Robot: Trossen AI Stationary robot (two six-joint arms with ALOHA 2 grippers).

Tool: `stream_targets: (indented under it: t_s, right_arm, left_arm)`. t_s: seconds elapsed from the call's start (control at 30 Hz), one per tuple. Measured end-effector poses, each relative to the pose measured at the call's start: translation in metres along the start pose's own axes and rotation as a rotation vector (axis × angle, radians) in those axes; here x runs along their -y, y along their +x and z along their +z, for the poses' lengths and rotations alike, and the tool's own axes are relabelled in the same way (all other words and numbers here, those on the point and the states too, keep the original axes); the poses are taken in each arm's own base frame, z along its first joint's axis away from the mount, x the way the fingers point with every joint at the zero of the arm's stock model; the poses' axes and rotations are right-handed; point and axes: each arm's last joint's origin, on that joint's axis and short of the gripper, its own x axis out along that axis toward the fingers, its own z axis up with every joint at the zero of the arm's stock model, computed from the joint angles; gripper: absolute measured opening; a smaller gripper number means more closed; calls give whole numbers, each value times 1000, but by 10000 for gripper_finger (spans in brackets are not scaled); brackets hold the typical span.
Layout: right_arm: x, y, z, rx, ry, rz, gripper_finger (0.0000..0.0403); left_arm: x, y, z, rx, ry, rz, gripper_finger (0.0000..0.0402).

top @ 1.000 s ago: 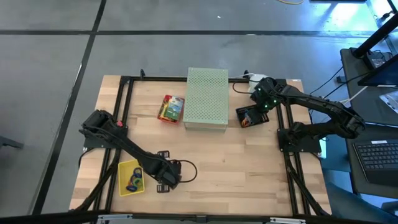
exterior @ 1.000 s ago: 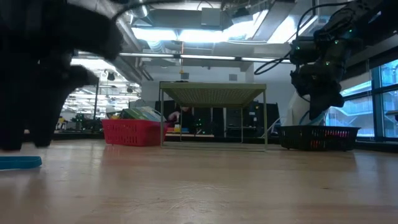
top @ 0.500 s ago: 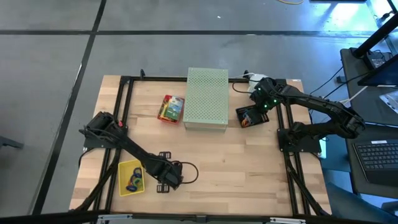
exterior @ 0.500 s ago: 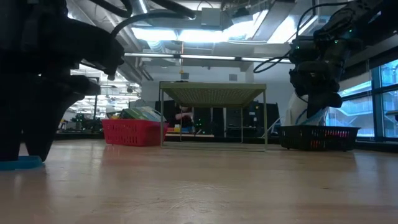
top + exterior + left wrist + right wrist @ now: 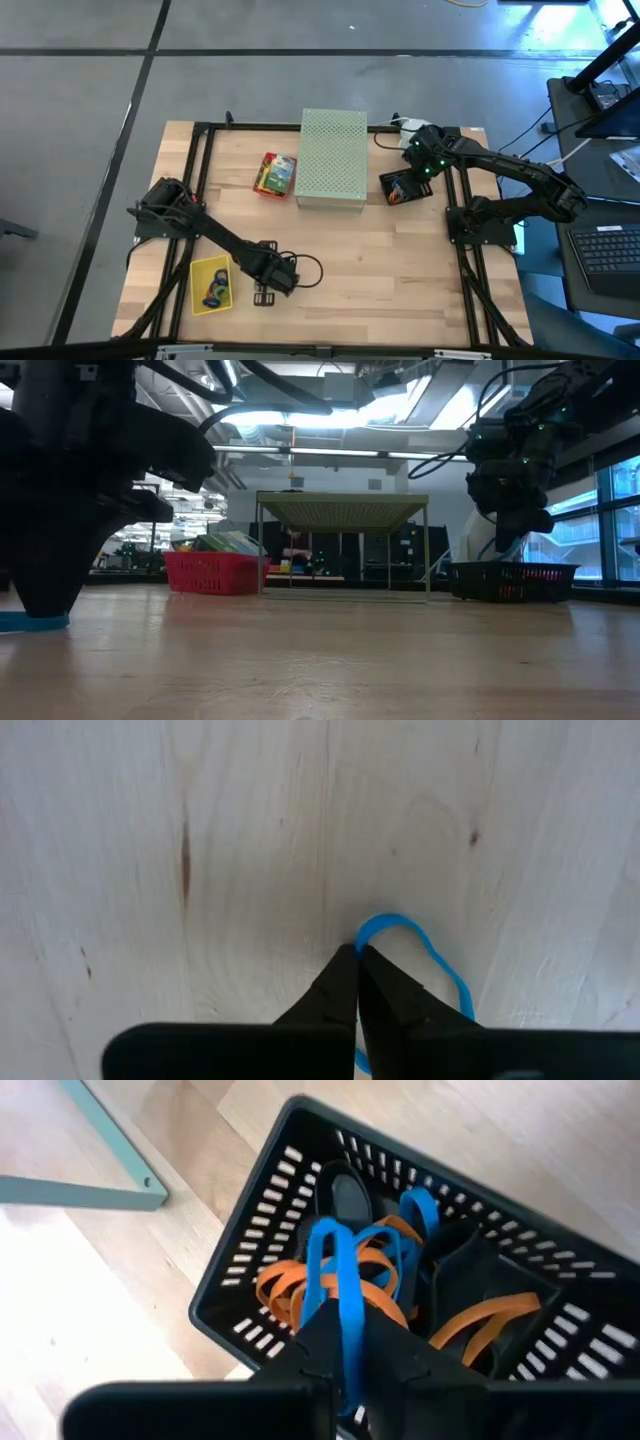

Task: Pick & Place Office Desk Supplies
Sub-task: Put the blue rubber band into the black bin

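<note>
A blue rubber band (image 5: pixel 440 960) lies flat on the wooden table near its front left. My left gripper (image 5: pixel 357 956) stands on it, pointing straight down and shut; in the low view the gripper (image 5: pixel 40 605) is over the band (image 5: pixel 30 622). At the far right, my right gripper (image 5: pixel 343 1342) hangs over a black basket (image 5: pixel 250 1280) of orange and blue bands, shut on another blue rubber band (image 5: pixel 340 1285). In the high view that gripper (image 5: pixel 408 180) is above the basket (image 5: pixel 404 189). My left gripper pinches one end of the blue band's loop (image 5: pixel 366 928) between its two fingertips, from above. The rest of the loop stays on the table, slack. My right gripper has a strand of the blue band (image 5: pixel 347 1320) between its two fingers, slanting down from above. The band hangs below them into the basket; whether its lower end (image 5: pixel 325 1238) rests on the orange bands, I cannot tell.
A yellow tray (image 5: pixel 196 296) with bands lies left of my left gripper, with small black clips (image 5: pixel 263 247) beside it. A large pale green perforated box (image 5: pixel 332 158) stands at the back centre. Left of it is a red basket (image 5: pixel 263 178) with yellow-and-green boxes.
My left gripper has sunk to the table, drifted slightly toward the right edge, and shut on the blue band's end. The band still lies on the wood.
</note>
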Motion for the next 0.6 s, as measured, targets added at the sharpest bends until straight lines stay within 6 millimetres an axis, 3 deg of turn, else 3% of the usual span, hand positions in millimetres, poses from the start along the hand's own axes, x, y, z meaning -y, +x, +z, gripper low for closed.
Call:
stream_targets:
  t_s: [0.23,0.6]
  right_arm:
    - [3,0,-3,-21,8,-90,98]
    - [2,0,-4,-38,16,-51,206]
  left_arm:
    - [0,0,0,0,0,-1,2]
    - [0,1,0,-1,-1,-3,2]
